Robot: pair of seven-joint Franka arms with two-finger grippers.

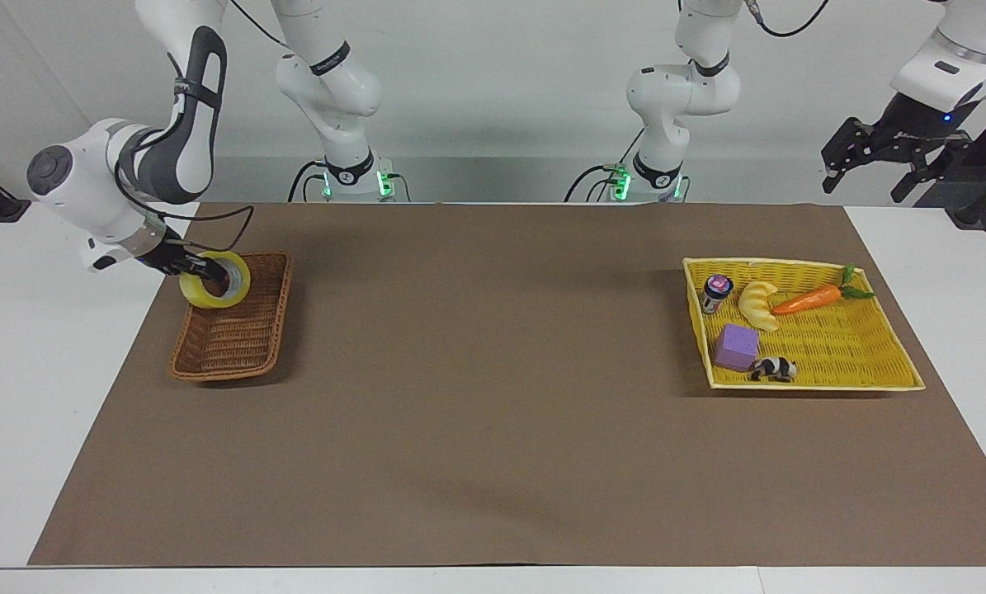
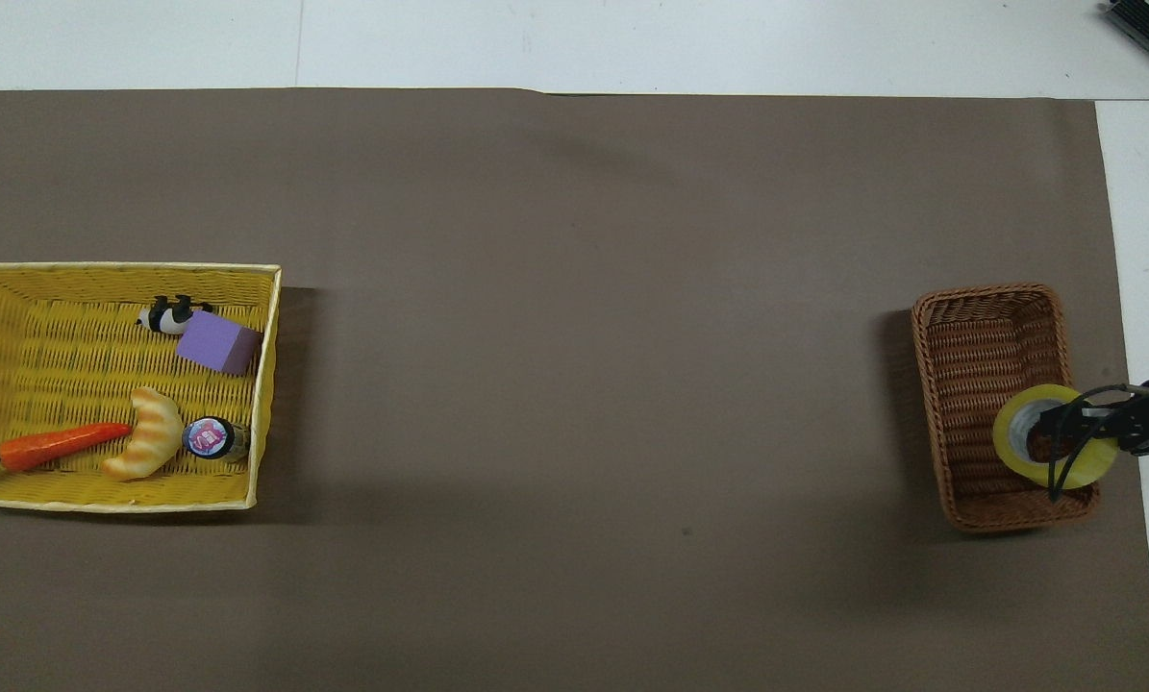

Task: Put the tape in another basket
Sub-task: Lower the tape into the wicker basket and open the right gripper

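Note:
The yellow tape roll [image 1: 216, 280] hangs tilted in my right gripper [image 1: 201, 270], which is shut on its rim with one finger through the white core. It is low over the end of the brown wicker basket [image 1: 237, 346] nearer to the robots; I cannot tell whether it touches the basket. In the overhead view the tape [image 2: 1045, 447] overlaps the basket [image 2: 983, 356] at its outer rim, with the right gripper [image 2: 1066, 444] reaching in from the table's end. My left gripper [image 1: 870, 161] waits open in the air off the left arm's end of the table.
A flat yellow basket [image 1: 872, 363] at the left arm's end holds a carrot [image 1: 810, 299], a croissant toy [image 1: 758, 304], a small jar [image 1: 716, 292], a purple block [image 1: 736, 346] and a panda figure [image 1: 773, 368]. A brown mat [image 1: 493, 412] covers the table.

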